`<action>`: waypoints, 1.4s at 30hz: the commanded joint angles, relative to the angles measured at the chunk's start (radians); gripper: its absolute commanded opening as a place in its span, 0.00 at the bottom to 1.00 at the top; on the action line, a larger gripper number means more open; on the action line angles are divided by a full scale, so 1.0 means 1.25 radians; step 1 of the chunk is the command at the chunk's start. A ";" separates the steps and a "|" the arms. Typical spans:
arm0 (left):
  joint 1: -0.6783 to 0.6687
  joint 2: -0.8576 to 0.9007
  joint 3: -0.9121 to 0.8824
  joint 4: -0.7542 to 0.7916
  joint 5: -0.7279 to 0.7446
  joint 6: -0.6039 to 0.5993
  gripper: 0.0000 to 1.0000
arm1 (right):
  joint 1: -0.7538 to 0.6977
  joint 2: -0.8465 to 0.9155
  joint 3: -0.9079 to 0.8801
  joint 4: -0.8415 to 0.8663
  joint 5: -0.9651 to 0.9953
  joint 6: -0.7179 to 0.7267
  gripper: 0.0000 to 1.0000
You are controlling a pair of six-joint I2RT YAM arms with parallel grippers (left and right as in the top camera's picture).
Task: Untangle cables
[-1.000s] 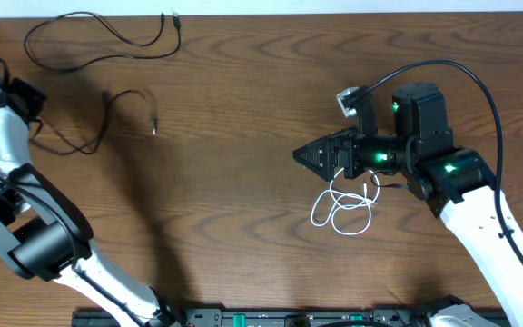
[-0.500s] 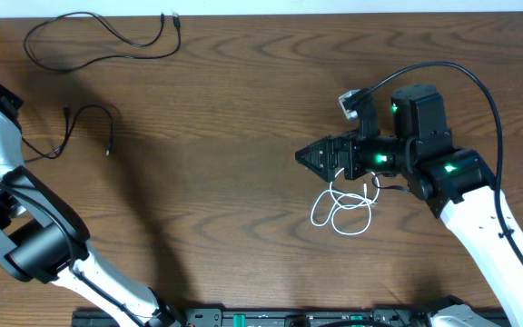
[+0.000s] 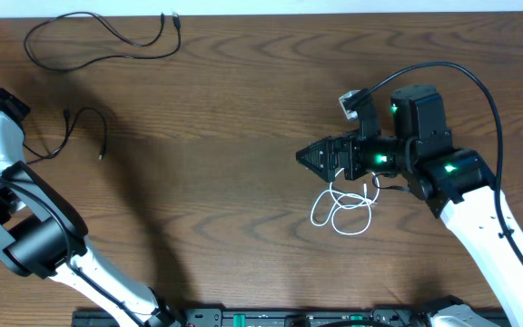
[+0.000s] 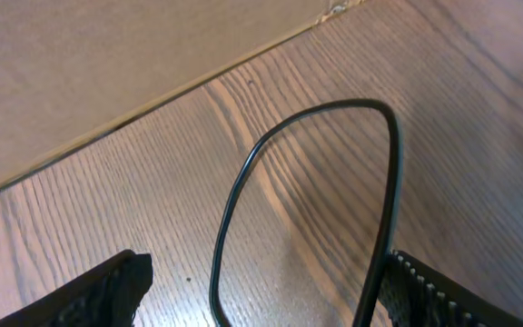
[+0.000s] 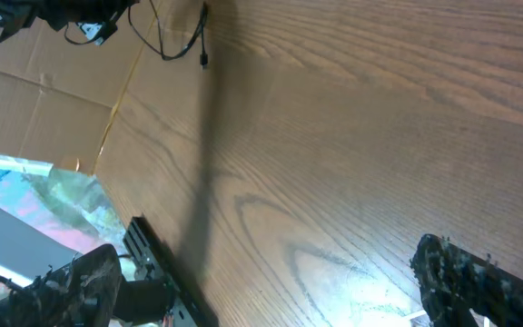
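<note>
Risk 1: my left fingers point(image 4: 107, 286) stand apart and grip nothing. A loop of one black cable point(image 4: 320, 107) rises off the table point(image 3: 225, 109) between them, and one strand runs close by a finger. A careless pull-away could hook that loop and drag the cable back toward the others.

Risk 2: the white cable point(image 3: 339, 211) lies in overlapping loops. A pinch at a crossing would likely tighten them instead of opening them.

My right fingers point(image 5: 479, 277) are spread wide and empty. The white cable sits just beside them on my near side, not between them. The other black cable point(image 3: 133, 44) lies alone at the far left, well apart.
</note>
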State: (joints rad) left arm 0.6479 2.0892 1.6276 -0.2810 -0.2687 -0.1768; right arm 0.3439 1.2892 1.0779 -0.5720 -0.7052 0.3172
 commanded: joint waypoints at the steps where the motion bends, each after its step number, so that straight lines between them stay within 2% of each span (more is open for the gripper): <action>1: 0.002 -0.017 0.004 -0.002 -0.016 0.007 0.84 | -0.003 -0.002 0.004 -0.004 0.000 -0.022 0.99; 10: -0.016 -0.131 0.004 0.048 0.016 0.000 0.83 | -0.003 -0.002 0.004 -0.007 0.000 -0.030 0.99; 15: -0.033 -0.145 0.004 0.025 0.048 0.000 0.81 | -0.002 -0.002 0.004 -0.009 0.000 -0.031 0.99; 19: -0.041 -0.120 0.003 -0.030 0.076 0.000 0.68 | -0.002 -0.002 0.004 -0.025 0.000 -0.039 0.99; 23: -0.042 -0.083 0.003 -0.075 0.156 0.000 0.65 | -0.002 -0.002 0.004 -0.037 0.000 -0.052 0.99; 27: -0.042 -0.043 0.002 -0.101 0.149 0.001 0.60 | -0.002 -0.002 0.004 -0.046 0.000 -0.052 0.99; 29: -0.042 -0.032 0.000 -0.101 0.137 0.001 0.51 | -0.002 -0.002 0.004 -0.052 0.000 -0.052 0.99; 31: -0.041 -0.020 0.000 -0.101 0.134 0.001 0.31 | -0.002 -0.002 0.004 -0.054 0.000 -0.052 0.99; 33: -0.041 -0.004 -0.001 -0.102 0.134 0.001 0.22 | -0.002 -0.002 0.004 -0.054 0.000 -0.052 0.99; 37: -0.041 0.033 -0.003 -0.104 0.133 0.004 0.22 | -0.002 -0.002 0.004 -0.054 0.006 -0.051 0.99; 42: -0.038 0.089 -0.003 -0.116 0.057 0.008 0.21 | -0.002 -0.002 0.004 -0.055 0.006 -0.051 0.99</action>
State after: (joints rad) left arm 0.5964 2.1410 1.6310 -0.4110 -0.1215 -0.1795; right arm 0.3443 1.2892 1.0779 -0.6376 -0.6987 0.2729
